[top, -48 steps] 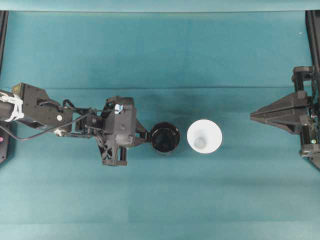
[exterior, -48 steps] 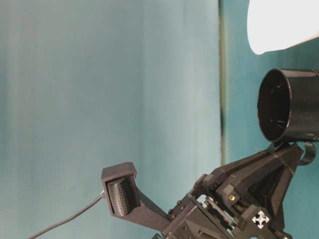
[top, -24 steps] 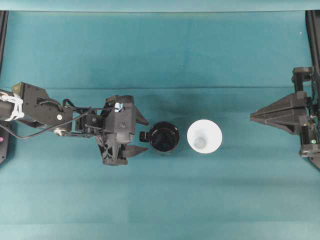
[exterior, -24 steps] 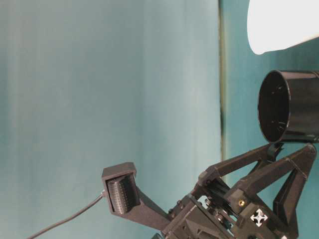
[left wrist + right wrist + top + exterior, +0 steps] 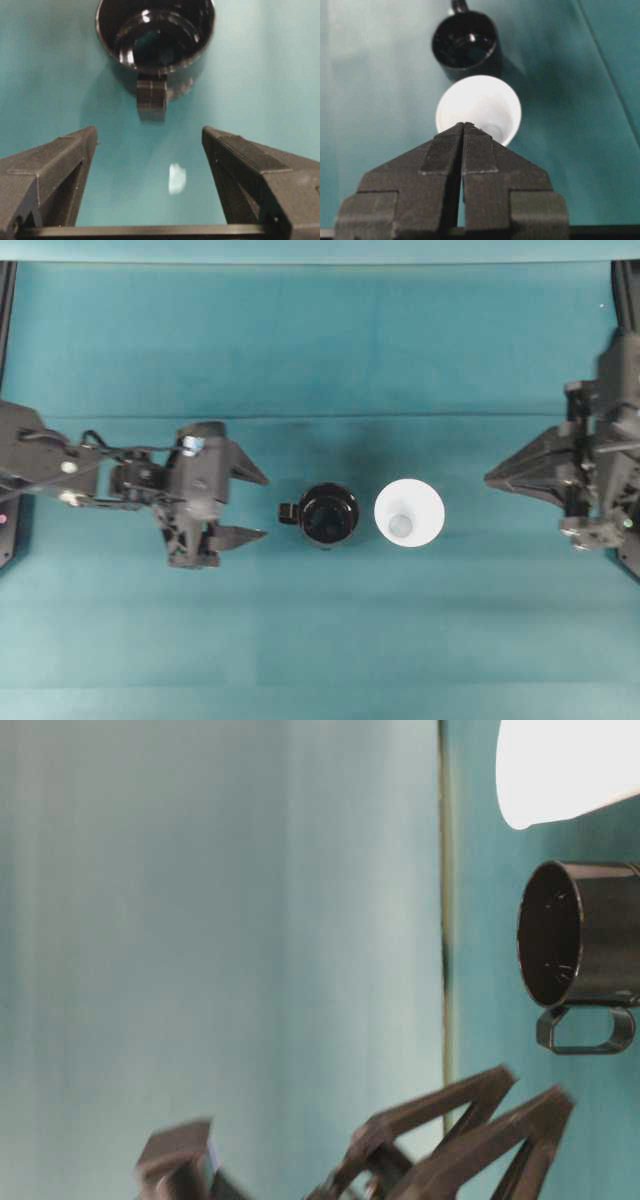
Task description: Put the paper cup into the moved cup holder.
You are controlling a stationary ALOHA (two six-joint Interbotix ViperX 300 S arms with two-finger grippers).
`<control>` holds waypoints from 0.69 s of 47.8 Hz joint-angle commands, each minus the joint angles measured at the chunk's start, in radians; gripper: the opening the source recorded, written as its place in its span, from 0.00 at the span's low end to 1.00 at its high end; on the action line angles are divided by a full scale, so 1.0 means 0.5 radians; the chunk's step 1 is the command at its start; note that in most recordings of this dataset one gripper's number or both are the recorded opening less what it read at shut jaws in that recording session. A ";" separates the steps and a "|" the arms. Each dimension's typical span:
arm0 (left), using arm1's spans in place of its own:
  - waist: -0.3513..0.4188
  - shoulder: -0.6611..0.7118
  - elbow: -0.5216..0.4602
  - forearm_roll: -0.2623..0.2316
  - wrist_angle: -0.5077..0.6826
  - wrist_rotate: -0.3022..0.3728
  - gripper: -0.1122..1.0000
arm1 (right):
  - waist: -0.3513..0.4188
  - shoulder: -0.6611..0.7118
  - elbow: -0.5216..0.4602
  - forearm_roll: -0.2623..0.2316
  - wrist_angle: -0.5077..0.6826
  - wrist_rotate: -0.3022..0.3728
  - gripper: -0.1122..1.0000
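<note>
The black cup holder stands upright on the teal cloth, its stubby handle pointing left. Just to its right, apart from it, stands the white paper cup, mouth up. My left gripper is open and empty, a short gap left of the handle. In the left wrist view the cup holder sits ahead of the left gripper. My right gripper is shut and empty, well right of the paper cup. From table level, the cup holder and paper cup show, with the left gripper blurred.
Teal cloth covers the whole table, with a fold line across the back. Black frame rails stand at the far left and right edges. A small pale spot lies on the cloth between the left fingers.
My left gripper has opened, let go of the holder's handle and drawn back to the left. The right arm has shifted slightly inward, still shut. The cup holder and the paper cup stay put.
</note>
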 commanded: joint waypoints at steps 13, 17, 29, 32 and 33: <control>-0.049 -0.273 0.101 0.000 0.080 0.006 0.87 | -0.012 0.098 -0.126 -0.003 -0.003 0.021 0.14; -0.049 -0.350 0.135 0.003 0.172 0.006 0.87 | -0.012 0.104 -0.129 -0.006 0.009 0.025 0.15; -0.046 -0.611 0.273 0.003 0.279 0.006 0.87 | -0.012 0.255 -0.199 -0.003 0.083 0.021 0.15; -0.049 -0.663 0.304 0.003 0.285 0.003 0.87 | -0.012 0.298 -0.215 -0.003 0.086 0.021 0.15; -0.046 -0.681 0.313 0.003 0.282 0.003 0.87 | -0.012 0.316 -0.224 -0.003 0.086 0.021 0.15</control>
